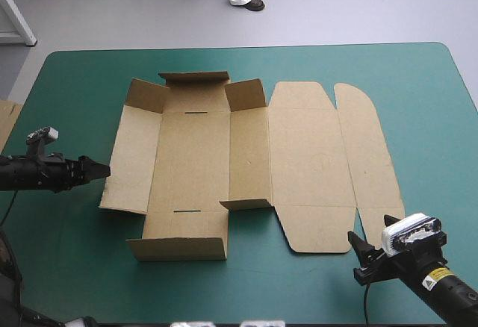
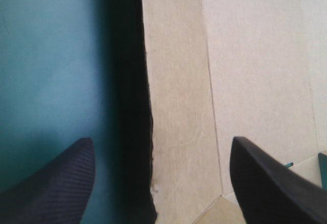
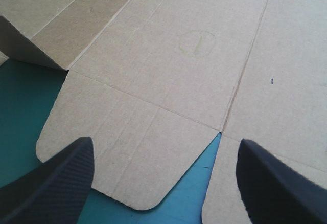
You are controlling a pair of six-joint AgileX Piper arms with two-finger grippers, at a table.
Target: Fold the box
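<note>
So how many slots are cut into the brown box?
2 in the box: the far slot by its raised far wall, the near slot by its raised near wall. Others may hide behind raised flaps.

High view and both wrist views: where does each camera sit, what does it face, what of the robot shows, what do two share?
High: above, behind, facing down on the box; both arms show.
Left wrist: over the left gripper, facing the box's left edge; open fingers show.
Right wrist: over the right gripper, facing the lid panels; open fingers show.
Shared: high and right wrist show the lid panels.
</note>
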